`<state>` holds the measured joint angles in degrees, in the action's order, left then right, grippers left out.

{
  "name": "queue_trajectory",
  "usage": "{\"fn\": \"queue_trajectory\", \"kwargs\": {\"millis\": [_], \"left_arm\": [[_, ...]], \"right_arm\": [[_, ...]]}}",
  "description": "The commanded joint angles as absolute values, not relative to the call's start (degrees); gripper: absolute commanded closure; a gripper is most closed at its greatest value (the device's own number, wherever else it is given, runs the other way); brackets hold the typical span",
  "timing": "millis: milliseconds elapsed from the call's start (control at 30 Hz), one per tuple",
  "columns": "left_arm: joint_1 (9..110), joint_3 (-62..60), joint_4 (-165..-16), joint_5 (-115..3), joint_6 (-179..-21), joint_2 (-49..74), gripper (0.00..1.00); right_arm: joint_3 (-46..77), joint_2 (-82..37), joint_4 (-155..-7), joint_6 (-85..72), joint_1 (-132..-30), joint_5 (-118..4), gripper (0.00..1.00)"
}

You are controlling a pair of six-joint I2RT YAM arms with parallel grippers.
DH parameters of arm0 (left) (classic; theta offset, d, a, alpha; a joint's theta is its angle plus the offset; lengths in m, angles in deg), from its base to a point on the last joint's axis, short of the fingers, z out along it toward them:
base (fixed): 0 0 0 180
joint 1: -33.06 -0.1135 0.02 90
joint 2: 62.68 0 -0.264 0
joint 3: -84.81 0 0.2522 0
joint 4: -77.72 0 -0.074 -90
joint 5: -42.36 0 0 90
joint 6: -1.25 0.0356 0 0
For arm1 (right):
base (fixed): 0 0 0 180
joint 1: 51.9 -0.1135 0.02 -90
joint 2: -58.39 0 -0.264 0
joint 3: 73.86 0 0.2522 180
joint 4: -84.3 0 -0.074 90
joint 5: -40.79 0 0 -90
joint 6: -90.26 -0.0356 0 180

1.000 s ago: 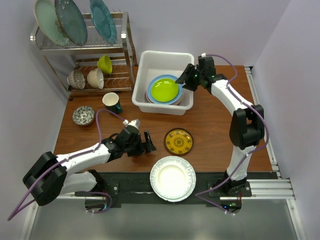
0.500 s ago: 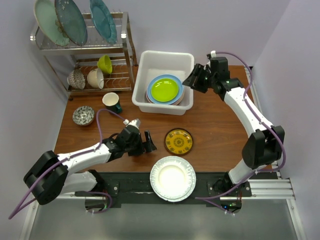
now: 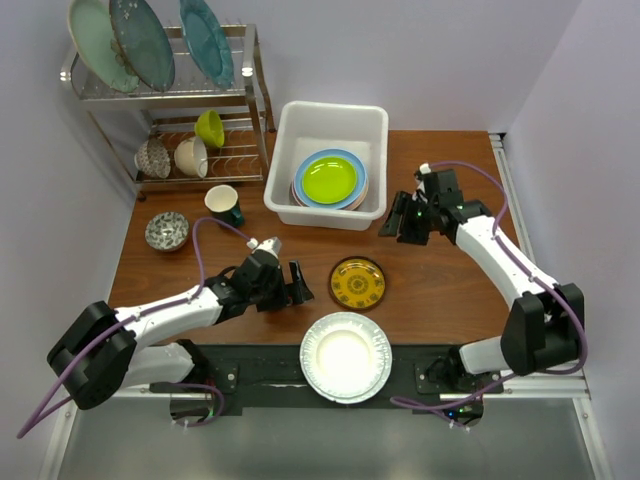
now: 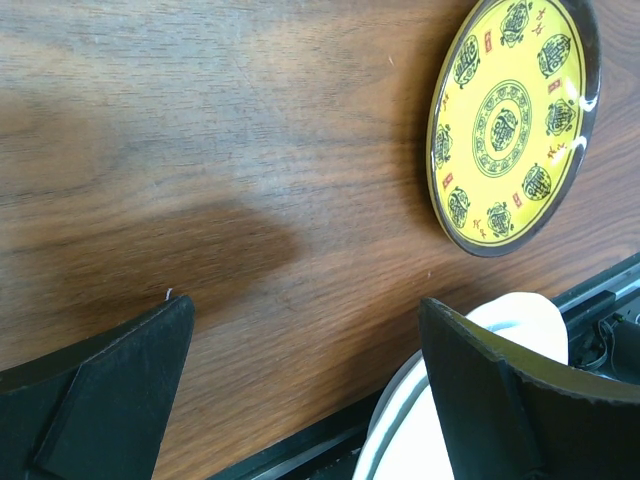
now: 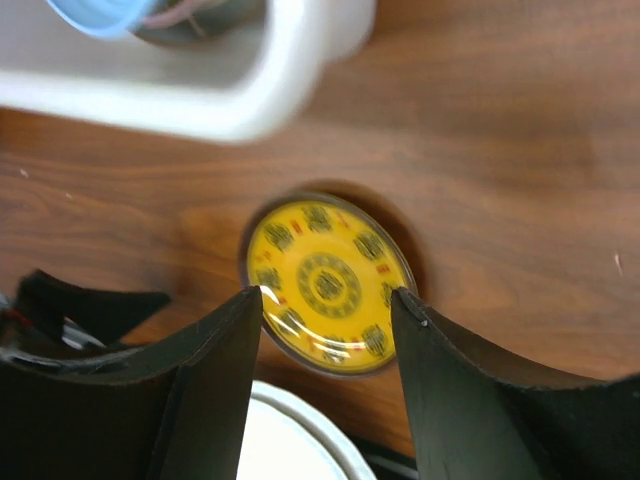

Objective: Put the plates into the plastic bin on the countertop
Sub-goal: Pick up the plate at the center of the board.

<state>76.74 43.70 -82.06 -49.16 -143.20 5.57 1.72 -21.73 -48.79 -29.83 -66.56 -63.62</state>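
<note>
The left gripper (image 3: 297,283) has its 2 fingers spread wide with nothing in them, near the round gold patterned plate (image 3: 358,283) on the reddish-brown wooden countertop (image 3: 440,290). The right gripper (image 3: 396,222) is spread and empty, beside the white plastic bin (image 3: 325,215), where a round lime green plate (image 3: 331,178) lies on top.

Your bin (image 3: 322,130): white tub, upright, at the far middle of the table (image 3: 440,290). In its near half you have a flat stack of plates. The lime plate (image 3: 330,179) is on top, face up, with the blue plate (image 3: 299,185) right under it. Lower rims show, but their colours are unclear.

Two plates are still out on the wood. The gold plate (image 3: 358,283), dark-rimmed and patterned, lies flat mid-table. The white plate (image 3: 346,357), with its fluted rim, lies face up just nearer you, overhanging the near edge. The two are close but apart.
</note>
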Motion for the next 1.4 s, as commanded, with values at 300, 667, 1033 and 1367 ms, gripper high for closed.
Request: {"fn": "queue_trajectory", "kwargs": {"millis": [300,667,1033,1367], "left_arm": [[76.91,41.61,-82.38,-48.52,-143.33,4.38,0.01],[77.0,36.25,-73.94,-45.62,-139.29,3.33,0.01],[76.91,37.82,-75.77,-56.59,-137.79,3.5,0.01],[76.91,43.54,-85.62,-66.36,-141.39,6.05,0.02]], "right_arm": [[-12.89,-18.08,-51.61,-29.36,-66.23,-68.45,0.4],[-20.28,-19.75,-57.67,-31.29,-66.14,-71.44,0.45],[-23.1,-25.19,-66.47,-35.07,-66.23,-74.35,0.57],[-23.8,-27.66,-68.32,-35.6,-66.23,-73.82,0.75]]}}
